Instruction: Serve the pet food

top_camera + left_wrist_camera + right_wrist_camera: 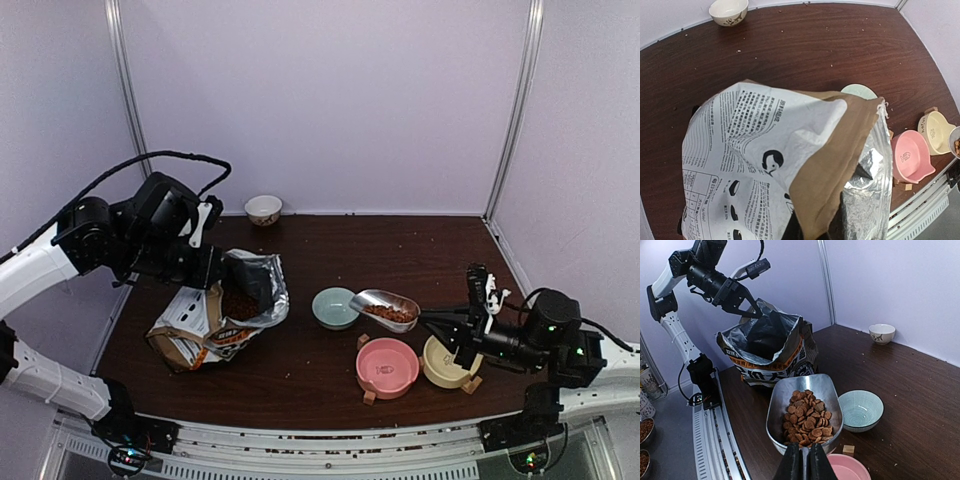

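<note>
Much pet food (808,419) in scoop (790,392), right end effector (804,452) clamped

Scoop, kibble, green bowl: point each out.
scoop (800,385), right wrist view, bare metal ahead of the pile.
kibble (809,417), right wrist view, middle of the pile.
green bowl (860,409), right wrist view, centre of its ribbed inside.

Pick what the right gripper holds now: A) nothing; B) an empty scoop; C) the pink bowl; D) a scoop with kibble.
D: the right gripper is shut on the handle of the scoop, which carries a heap of kibble; the left gripper pinches the rim of the bag.
</note>
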Available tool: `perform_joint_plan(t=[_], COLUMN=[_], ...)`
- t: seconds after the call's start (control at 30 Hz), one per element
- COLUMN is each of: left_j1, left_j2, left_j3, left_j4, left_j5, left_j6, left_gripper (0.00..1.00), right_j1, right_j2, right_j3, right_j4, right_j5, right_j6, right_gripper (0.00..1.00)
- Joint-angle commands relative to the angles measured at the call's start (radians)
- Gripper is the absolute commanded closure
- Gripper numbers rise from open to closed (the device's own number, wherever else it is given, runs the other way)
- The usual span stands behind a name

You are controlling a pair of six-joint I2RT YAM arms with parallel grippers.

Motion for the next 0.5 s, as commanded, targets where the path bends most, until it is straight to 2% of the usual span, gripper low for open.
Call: perform_joint_plan(t=[0.0, 0.47], left_j1=[0.016, 0.027], left_j2=[0.011, 0.013], left_j3=[0.044, 0.040], left_j4=[0.113, 0.113], left_j5=[-0.003, 0.005], left_j6=[0.030, 0.044], left_gripper=[1.00, 1.00], right_j1=[-0.003, -0.003], right_j2=[-0.085, -0.172], right_j3=[-0.017, 0.016], right_j4=[-0.160, -0.434], right_j5=[0.058, 0.085], right_j6=[0.044, 0.155], right_gripper=[1.00, 1.00])
